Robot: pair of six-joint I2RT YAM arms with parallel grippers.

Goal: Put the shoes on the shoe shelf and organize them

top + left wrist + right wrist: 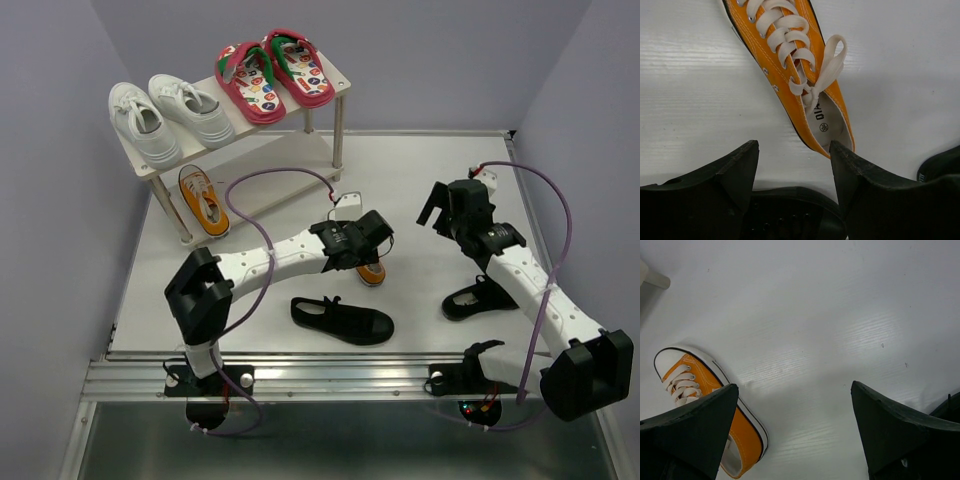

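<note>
NEAR: black strap shoe [342, 318] flat on white counter [400, 170] | left end effector [793, 147] parted, empty; orange white-laced sneaker [790, 70] lies heel-first just ahead of its fingertips | right end effector [793, 387] spread wide, empty, above counter | FAR LEFT: beige two-tier shoe shelf [260, 190]

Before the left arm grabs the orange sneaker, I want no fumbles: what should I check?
1. Left gripper open: ok.
2. Loose orange sneaker upright, heel toward that gripper: ok.
3. Right gripper open, holding nothing: ok.
4. Room on the lower shelf beside the shelved orange sneaker: cannot tell, the top board hides part.
5. Black shoes lie off the way to the shelf: ok.
</note>
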